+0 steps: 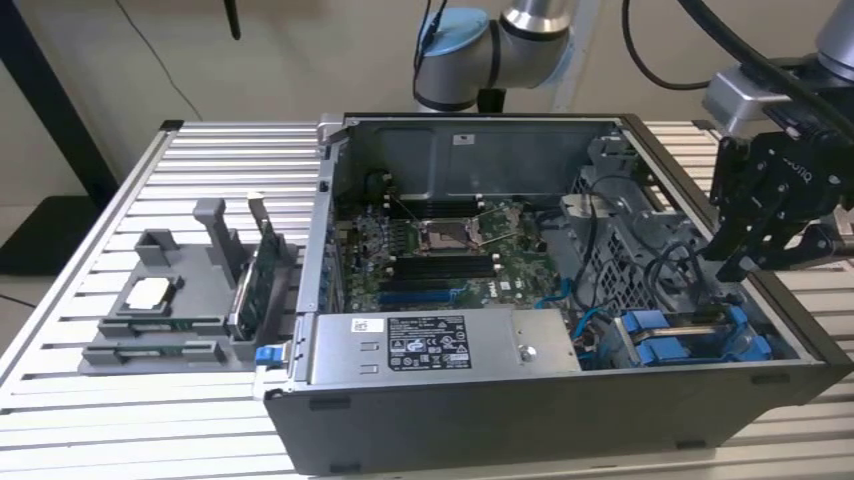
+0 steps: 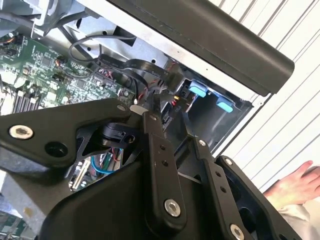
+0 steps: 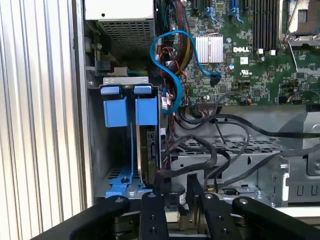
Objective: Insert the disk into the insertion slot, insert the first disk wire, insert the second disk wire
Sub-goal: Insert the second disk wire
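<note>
The disk (image 3: pixel 150 145) stands on edge inside the insertion slot (image 3: pixel 112 165), at the case's front corner on the exterior view's right. Its blue carrier tabs (image 3: pixel 126 107) face outward, and the blue carrier (image 1: pixel 694 338) also shows from outside. My gripper (image 1: pixel 738 268) hangs just above this bay. In the first wrist view the gripper (image 3: pixel 172 197) is part open at the black connector of a disk wire (image 3: pixel 161 175). The wire's cable (image 3: pixel 210 157) loops back toward the drive cage. The second wrist view looks past the fingers (image 2: pixel 155 145) into the bay with its blue tabs (image 2: pixel 197 90).
The motherboard (image 1: pixel 454 250) and power supply (image 1: pixel 434 345) fill the open case. A blue data cable (image 3: pixel 170 75) and black cable bundles (image 3: pixel 235 125) run beside the bay. A grey fixture (image 1: pixel 174 300) holding a green card stands on the slatted table. A person's hand (image 2: pixel 295 185) rests outside the case.
</note>
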`<state>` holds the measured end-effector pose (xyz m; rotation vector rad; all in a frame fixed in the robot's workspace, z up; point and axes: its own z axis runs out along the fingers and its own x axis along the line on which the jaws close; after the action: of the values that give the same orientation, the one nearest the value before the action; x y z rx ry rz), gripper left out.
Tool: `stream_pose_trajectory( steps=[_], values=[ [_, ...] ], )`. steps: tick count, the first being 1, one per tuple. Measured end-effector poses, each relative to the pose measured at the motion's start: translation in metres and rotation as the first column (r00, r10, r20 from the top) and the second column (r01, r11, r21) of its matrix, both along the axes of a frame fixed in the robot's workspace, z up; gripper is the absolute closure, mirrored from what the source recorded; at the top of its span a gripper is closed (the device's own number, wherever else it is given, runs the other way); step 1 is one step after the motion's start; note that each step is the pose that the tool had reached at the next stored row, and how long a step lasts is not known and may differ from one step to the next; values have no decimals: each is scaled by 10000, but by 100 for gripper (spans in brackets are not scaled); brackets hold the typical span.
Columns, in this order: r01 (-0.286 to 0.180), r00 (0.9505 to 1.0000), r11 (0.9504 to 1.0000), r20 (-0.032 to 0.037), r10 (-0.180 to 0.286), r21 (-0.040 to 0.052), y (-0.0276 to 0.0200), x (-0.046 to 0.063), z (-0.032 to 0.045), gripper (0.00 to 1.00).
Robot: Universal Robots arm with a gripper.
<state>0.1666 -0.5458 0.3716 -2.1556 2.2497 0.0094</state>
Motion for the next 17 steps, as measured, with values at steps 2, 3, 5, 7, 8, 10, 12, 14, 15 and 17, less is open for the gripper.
stream_pose_trajectory(
  steps=[2,3,5,7,8,10,12,14,15,17],
  values=[
    [-1,10000,10000,-68,1,0,40,60,4,67],
    [-1,10000,10000,-82,1,0,46,71,5,67],
    [-1,9999,10000,-114,1,1,57,98,6,67],
    [0,9999,10000,-145,0,0,68,124,8,67],
    [-1,9999,10000,-160,1,0,74,137,9,67],
    [0,9998,10000,-193,0,3,84,164,9,67],
    [0,9997,10000,-225,0,0,94,191,12,67],
    [0,9997,10000,-258,0,-2,101,220,14,67],
    [0,9996,10000,-277,0,0,104,234,14,67],
    [0,9995,10000,-318,0,0,110,267,16,67]
  ],
)
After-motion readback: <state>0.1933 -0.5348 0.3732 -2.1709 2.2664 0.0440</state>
